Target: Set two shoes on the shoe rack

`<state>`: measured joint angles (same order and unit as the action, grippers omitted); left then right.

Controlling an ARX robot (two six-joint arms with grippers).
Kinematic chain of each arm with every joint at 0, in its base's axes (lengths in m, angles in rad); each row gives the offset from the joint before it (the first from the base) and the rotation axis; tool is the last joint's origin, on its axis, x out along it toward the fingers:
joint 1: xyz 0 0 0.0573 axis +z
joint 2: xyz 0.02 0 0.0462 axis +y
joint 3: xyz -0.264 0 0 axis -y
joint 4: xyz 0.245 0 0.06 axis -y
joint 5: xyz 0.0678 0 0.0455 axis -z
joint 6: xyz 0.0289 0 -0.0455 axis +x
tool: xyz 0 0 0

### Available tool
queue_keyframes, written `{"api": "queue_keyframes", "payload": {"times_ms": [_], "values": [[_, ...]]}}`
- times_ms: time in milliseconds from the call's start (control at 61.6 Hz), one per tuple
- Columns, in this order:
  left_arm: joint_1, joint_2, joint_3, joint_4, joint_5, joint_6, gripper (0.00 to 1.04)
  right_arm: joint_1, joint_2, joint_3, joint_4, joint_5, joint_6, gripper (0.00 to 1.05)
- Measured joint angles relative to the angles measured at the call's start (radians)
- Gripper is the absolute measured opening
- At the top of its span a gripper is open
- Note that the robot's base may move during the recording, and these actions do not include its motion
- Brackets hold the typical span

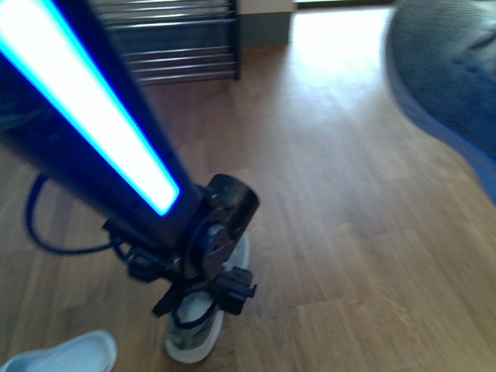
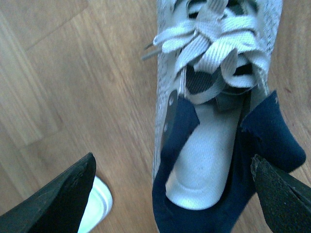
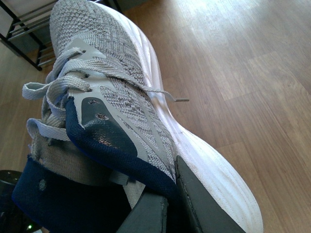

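The left end effector gapes apart over one shoe on the floor, while the right end effector clamps the other shoe by its collar.

Daylight pours in from the far end of the room, bleaching the wooden floor to white glare in the front view. The light strip on the left arm blows out cyan-white. The raised shoe is a soft blur there; both wrist views are evenly lit and sharper.
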<state>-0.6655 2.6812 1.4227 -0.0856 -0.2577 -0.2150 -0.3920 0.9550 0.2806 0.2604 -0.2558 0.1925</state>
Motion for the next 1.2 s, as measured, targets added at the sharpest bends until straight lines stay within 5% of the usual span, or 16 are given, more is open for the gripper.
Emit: {"api": "queue_keyframes", "payload": {"times_ms": [406,941,1201], "values": [[-0.027,-0.031,0.022,-0.129,-0.085,-0.234,0.95,0.001,0.0,0.0,0.0,-0.003,0.0,0.01],[0.008,-0.322,-0.311,-0.111,-0.181,-0.559,0.95,0.001,0.0,0.0,0.0,-0.001,0.0,0.01],[0.008,-0.349,-0.36,-0.228,-0.232,-0.657,0.95,0.001,0.0,0.0,0.0,-0.001,0.0,0.01]]}}
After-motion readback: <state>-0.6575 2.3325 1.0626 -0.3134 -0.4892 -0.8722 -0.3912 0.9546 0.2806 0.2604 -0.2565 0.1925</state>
